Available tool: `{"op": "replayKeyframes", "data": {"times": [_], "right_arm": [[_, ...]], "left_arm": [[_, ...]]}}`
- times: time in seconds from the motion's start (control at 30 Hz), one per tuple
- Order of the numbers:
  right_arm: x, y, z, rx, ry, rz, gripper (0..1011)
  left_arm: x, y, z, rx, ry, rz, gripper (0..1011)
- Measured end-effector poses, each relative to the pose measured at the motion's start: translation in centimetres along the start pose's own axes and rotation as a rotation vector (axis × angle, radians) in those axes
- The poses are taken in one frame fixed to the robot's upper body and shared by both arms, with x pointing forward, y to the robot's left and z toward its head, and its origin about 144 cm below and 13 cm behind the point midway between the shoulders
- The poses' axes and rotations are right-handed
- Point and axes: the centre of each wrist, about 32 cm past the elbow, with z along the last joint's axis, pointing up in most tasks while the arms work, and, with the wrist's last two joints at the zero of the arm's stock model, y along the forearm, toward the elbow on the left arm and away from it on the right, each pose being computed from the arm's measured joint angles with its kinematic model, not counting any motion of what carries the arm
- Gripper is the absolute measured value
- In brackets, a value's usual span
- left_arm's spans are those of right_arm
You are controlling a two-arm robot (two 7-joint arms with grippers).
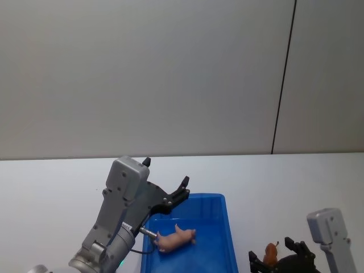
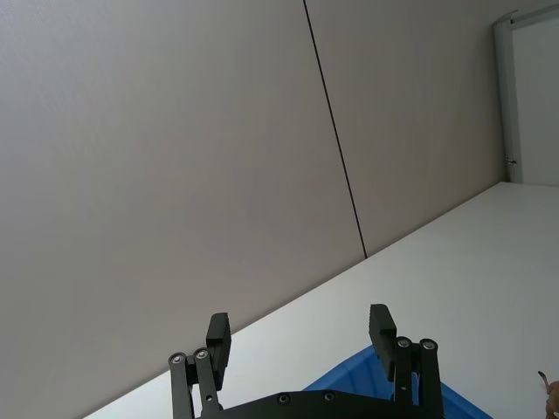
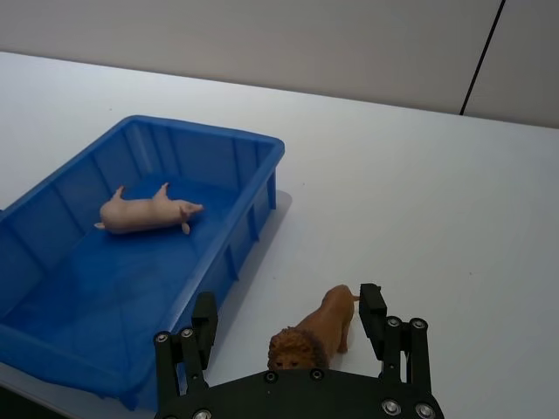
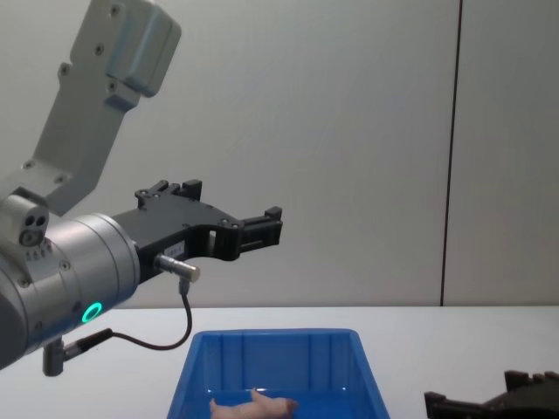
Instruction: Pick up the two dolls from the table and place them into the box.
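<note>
Pink doll (image 1: 175,238) lies on its side on the box (image 1: 227,227) floor, legs out. Judged: first half of the task is done.

Left end effector (image 1: 165,171): fingers spread, nothing between them. It is raised above the box's left part and pointed toward the wall. Judged: it is up there to keep the box mouth free for the other arm.

Brown doll (image 1: 272,253) stands upright on the counter (image 1: 57,182), just right of the box and apart from its wall.

Right end effector (image 1: 274,250): low at the counter, fingers spread, one on each side of the brown doll. Not pinching. Judged: this is the pre-grasp stance, and closing is the next move. The doll is narrow, so the closing should centre on its body rather than the mane or tail.

View comparison:
- Right wrist view: gives the grasp geometry. The right end effector (image 3: 289,312) straddles the brown doll (image 3: 319,332), whose maned head faces the camera and whose rump sits nearer one finger. There is a gap on both sides. The pink doll (image 3: 144,212) lies mid-floor in the box (image 3: 210,133).
- Head view: gives the layout, box left of the brown doll.
- Chest view: gives height. The left end effector (image 4: 231,205) is well above the box rim (image 4: 271,333), and the right end effector (image 4: 480,397) is down at counter level. Cannot tell if its fingertips touch the counter.
- Left wrist view: the spread of the left end effector (image 2: 300,336) shows against the wall.
</note>
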Motion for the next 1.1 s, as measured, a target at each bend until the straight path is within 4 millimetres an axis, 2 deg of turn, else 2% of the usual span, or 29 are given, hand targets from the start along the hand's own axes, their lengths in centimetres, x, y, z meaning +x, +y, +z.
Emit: {"op": "replayKeyframes", "data": {"times": [0.9, 1.03, 1.1], "right_arm": [[0.4, 1.7, -1.1, -0.103, 0.012, -0.026, 998], [0.4, 1.8, -1.2, -0.117, 0.014, -0.026, 941], [0.4, 1.9, -1.2, -0.121, 0.015, -0.026, 879]], "left_arm": [[0.0, 0.0, 0.0, 0.0, 0.0, 0.0, 1000], [0.0, 0.0, 0.0, 0.0, 0.0, 0.0, 1000], [0.0, 0.0, 0.0, 0.0, 0.0, 0.0, 1000]]}}
